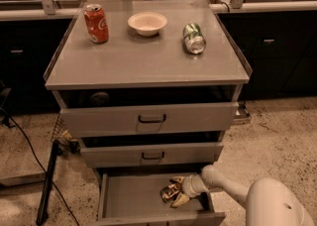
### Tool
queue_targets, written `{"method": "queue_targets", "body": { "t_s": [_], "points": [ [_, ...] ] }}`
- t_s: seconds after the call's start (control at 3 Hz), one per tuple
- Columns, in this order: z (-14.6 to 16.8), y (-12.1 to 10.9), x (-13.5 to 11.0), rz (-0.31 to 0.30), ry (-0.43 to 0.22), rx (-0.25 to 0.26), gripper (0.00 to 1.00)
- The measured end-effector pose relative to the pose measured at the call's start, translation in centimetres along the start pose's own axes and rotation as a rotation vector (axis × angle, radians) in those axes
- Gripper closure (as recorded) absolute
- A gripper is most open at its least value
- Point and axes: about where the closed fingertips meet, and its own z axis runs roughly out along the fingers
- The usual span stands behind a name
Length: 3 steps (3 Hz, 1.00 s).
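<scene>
— What colour is the cabinet top?
— Plain grey. The standing can at its back left corner is red with white lettering. The bowl by the back edge is cream, and the lying can towards the back right is green and silver.
— And lower down?
— The bottom drawer is grey. By its right edge the gripper looks pale yellow on a cream-white arm, at a shiny gold and dark brown packet.
— The floor?
— Speckled beige.
</scene>
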Motion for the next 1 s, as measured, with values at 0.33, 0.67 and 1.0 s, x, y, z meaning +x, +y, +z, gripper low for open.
{"method": "queue_targets", "body": {
  "t_s": [0.33, 0.67, 1.0],
  "points": [
    [0.56, -0.02, -0.28, -0.005, -0.004, -0.009, 0.31],
    [0.56, -0.02, -0.28, -0.005, -0.004, -0.009, 0.54],
    [0.56, -0.01, -0.28, -0.005, -0.004, -0.009, 0.77]
  ]
}}
